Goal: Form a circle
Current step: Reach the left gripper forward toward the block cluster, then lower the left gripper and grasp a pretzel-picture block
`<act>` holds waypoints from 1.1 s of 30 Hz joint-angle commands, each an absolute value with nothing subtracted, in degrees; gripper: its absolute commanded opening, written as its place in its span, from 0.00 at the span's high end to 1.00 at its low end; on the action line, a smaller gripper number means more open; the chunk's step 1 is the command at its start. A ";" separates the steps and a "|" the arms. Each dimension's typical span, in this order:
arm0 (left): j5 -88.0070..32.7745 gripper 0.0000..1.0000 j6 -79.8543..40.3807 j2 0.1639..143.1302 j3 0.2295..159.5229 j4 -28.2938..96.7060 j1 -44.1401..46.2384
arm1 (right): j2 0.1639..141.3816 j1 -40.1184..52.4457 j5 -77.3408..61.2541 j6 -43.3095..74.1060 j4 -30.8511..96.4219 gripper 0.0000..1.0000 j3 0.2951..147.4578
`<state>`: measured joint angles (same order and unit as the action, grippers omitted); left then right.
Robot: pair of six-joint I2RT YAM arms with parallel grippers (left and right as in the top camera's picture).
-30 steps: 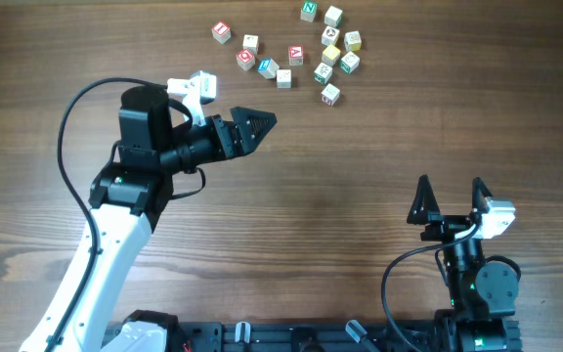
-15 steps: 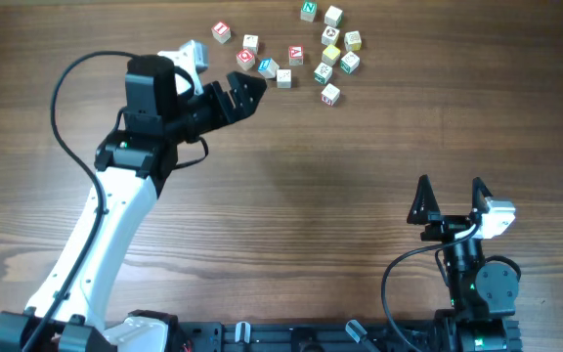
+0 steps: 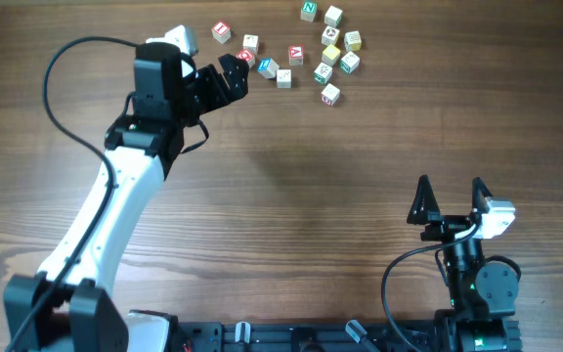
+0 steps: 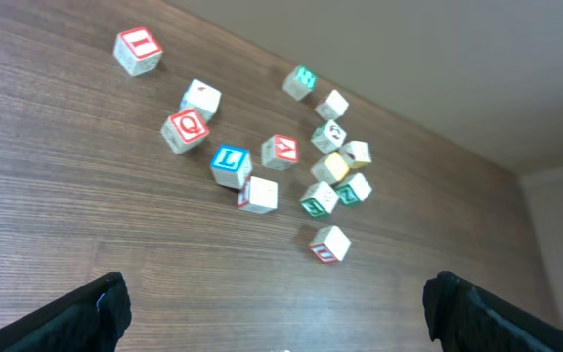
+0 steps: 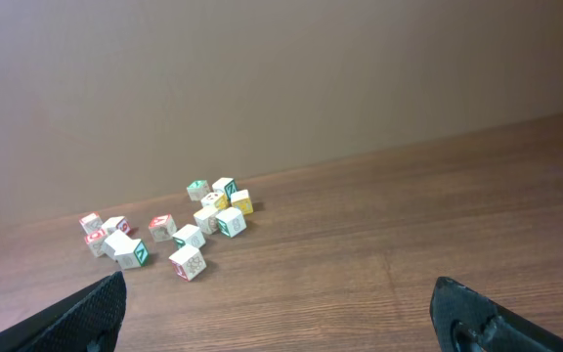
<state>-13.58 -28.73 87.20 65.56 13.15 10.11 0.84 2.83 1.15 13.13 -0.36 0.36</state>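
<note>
Reaching up the left side of the brown wood-grain desk [image 3: 301,186], the white left arm [image 3: 115,210] holds the left gripper [image 3: 237,70] high above the near edge of the cube scatter. Its black fingers are spread wide and grip nothing.

Just beyond it and slightly left sits a lone pale wooden cube with a red I [image 3: 221,31].

Well below and beyond the gripper's tips lies the clump of three small pale wooden letter cubes [image 3: 267,67]: one with a red Q, one with a blue L and one mostly plain, set in a short diagonal. The L and plain cubes touch each other. From overhead a finger partly covers the Q cube, so I cannot tell whether it touches that cube. In the left wrist view the clump sits near the middle of the frame, beyond the two finger tips.

Just behind the clump is a small pale cube with a faint mark [image 3: 250,42], and to its right a pale cube with a red V [image 3: 296,54].

Further right, a looser group of pale letter cubes with green and yellow faces [image 3: 338,51] forms a ragged patch, with one cube with red markings [image 3: 329,94] nearest the front.

At the lower right, well apart from every cube, the right gripper [image 3: 450,186] points toward the scatter with its fingers spread and empty.
</note>
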 commanded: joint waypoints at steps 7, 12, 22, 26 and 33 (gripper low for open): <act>-9.21 0.00 -27.29 99.09 76.25 12.73 14.09 | 0.43 2.50 1.63 12.14 -0.49 0.00 0.30; -9.04 0.00 -28.97 104.22 76.75 8.69 16.03 | 0.43 2.50 1.63 12.12 -0.49 0.00 0.30; -9.08 0.00 -30.52 112.55 76.75 0.16 19.51 | 0.43 2.50 1.63 12.12 -0.49 0.00 0.30; -7.81 0.00 -31.18 114.13 76.75 -3.16 20.45 | 0.43 2.50 1.61 12.14 -0.49 0.00 0.30; -6.07 0.01 -32.69 115.66 78.13 -7.94 20.51 | 0.43 2.50 1.63 12.12 -0.49 0.00 0.30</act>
<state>-7.51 -31.57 113.54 75.75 -7.25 20.58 0.84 2.83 1.15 13.13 -0.34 0.36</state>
